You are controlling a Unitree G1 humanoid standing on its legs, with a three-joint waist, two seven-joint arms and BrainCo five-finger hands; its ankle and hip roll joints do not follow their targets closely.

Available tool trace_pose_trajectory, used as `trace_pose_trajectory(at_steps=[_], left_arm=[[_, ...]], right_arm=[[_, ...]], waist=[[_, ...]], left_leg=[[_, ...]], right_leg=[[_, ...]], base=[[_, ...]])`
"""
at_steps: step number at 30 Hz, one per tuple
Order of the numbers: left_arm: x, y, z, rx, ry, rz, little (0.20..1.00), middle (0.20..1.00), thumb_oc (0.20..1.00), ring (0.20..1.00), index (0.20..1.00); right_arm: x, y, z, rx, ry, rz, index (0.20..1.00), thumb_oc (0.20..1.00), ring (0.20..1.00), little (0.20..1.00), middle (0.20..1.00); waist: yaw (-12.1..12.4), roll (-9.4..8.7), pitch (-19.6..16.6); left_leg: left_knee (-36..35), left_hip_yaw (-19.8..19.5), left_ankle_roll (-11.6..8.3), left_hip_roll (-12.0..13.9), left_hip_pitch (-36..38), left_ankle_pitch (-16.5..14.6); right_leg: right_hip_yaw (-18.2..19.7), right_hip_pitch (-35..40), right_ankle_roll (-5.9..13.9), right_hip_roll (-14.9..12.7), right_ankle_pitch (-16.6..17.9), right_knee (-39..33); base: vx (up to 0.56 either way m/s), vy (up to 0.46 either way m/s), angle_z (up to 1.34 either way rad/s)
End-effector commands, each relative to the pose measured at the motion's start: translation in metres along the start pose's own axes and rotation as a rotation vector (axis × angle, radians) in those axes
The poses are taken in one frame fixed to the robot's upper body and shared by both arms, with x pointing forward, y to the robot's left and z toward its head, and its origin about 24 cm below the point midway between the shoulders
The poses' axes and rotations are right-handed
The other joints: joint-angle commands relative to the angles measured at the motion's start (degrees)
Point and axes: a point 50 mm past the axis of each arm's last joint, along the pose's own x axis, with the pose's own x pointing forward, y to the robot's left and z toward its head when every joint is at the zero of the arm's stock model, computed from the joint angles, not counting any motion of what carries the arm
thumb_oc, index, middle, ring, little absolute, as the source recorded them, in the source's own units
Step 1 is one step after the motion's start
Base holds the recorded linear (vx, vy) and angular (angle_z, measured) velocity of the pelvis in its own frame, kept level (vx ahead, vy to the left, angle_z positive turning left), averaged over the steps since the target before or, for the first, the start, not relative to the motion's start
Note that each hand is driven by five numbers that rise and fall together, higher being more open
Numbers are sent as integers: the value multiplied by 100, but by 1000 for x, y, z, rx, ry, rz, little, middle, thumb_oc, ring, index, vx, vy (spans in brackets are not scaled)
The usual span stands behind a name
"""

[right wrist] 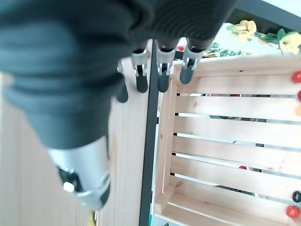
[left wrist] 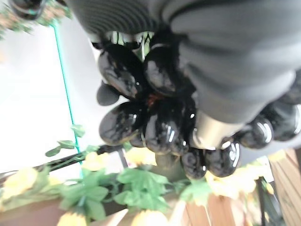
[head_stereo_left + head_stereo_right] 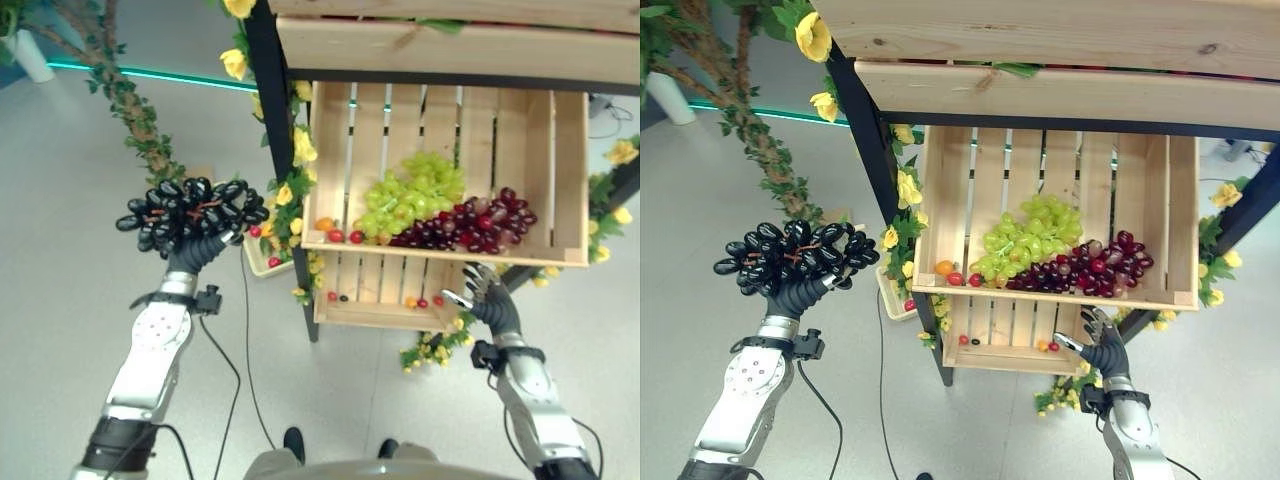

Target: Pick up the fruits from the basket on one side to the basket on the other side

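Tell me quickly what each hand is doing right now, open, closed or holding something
Left hand: shut on the bunch of glossy black grapes, held up beside the shelf.
Right hand: open, holding nothing, by the front of the slatted wooden crate.

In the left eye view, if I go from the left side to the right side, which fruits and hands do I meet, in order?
Black grapes held in the left hand → small red fruit at the crate's front edge → green grapes → dark red grapes → right hand below the crate.
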Motion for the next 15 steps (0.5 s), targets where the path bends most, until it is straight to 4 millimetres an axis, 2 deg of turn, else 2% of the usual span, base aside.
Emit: trace_pose_trajectory(at_steps=[1,5,8,9,15], left_arm=[[18,1,56,32,-301,-13,200,200,200,200,200],[26,-7,80,106,-414,-80,200,200,200,200,200],[27,-10,87,109,-448,-107,200,200,200,200,200],[28,-16,95,96,-485,-139,200,200,200,200,200],[25,-32,107,32,-536,-242,200,200,200,200,200]], right_arm=[[14,1,34,-6,-177,-1,1000,1000,1000,1000,1000],[11,-3,23,-19,-123,-25,1000,1000,1000,1000,1000],[10,-7,18,-24,-99,-45,1000,1000,1000,1000,1000],[10,-11,16,-26,-84,-67,1000,1000,1000,1000,1000],[10,-20,17,-40,-82,-104,1000,1000,1000,1000,1000]], waist=[[-29,129,-139],[-45,65,-299],[-52,76,-374],[-80,103,-416],[-131,152,-446]], left_leg=[[-224,-123,-5,80,225,-265],[-182,-35,-86,89,319,-304],[-213,-13,-125,106,368,-283],[-212,-32,-172,124,367,-261],[-217,-89,-246,175,412,-243]], right_leg=[[86,45,409,-131,326,-291],[30,448,453,-80,419,-969],[-21,605,435,-21,412,-1139],[-66,699,414,18,394,-1229],[-175,888,358,85,354,-1382]], base=[[47,-90,-23],[63,-88,-4],[52,-85,-7],[14,-55,-2],[10,-58,4]])
